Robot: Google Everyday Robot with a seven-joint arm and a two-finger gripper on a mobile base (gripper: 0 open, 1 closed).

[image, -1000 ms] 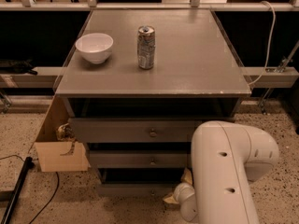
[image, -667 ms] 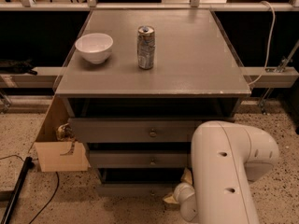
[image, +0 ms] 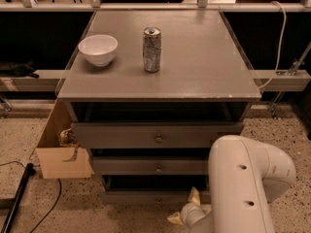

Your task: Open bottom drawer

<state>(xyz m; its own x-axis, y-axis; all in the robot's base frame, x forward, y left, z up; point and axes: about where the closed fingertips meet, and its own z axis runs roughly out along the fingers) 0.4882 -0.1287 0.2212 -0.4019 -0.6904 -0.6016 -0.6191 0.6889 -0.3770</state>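
The grey cabinet (image: 160,81) has three grey drawer fronts, each with a small round knob. The bottom drawer (image: 141,197) is the lowest and narrowest, close to the floor, and its knob (image: 158,199) sits at its centre. My white arm (image: 243,183) fills the lower right of the camera view and hides the right part of the bottom drawer. My gripper (image: 186,209) is low, just right of the bottom drawer's knob, in front of the drawer front. The top drawer (image: 158,136) and middle drawer (image: 150,166) stand above it.
A white bowl (image: 98,49) and a drink can (image: 152,49) stand on the cabinet top. An open cardboard box (image: 60,149) leans at the cabinet's left side. A black pole and cable (image: 17,198) lie on the speckled floor at left. A white cable (image: 279,38) hangs at right.
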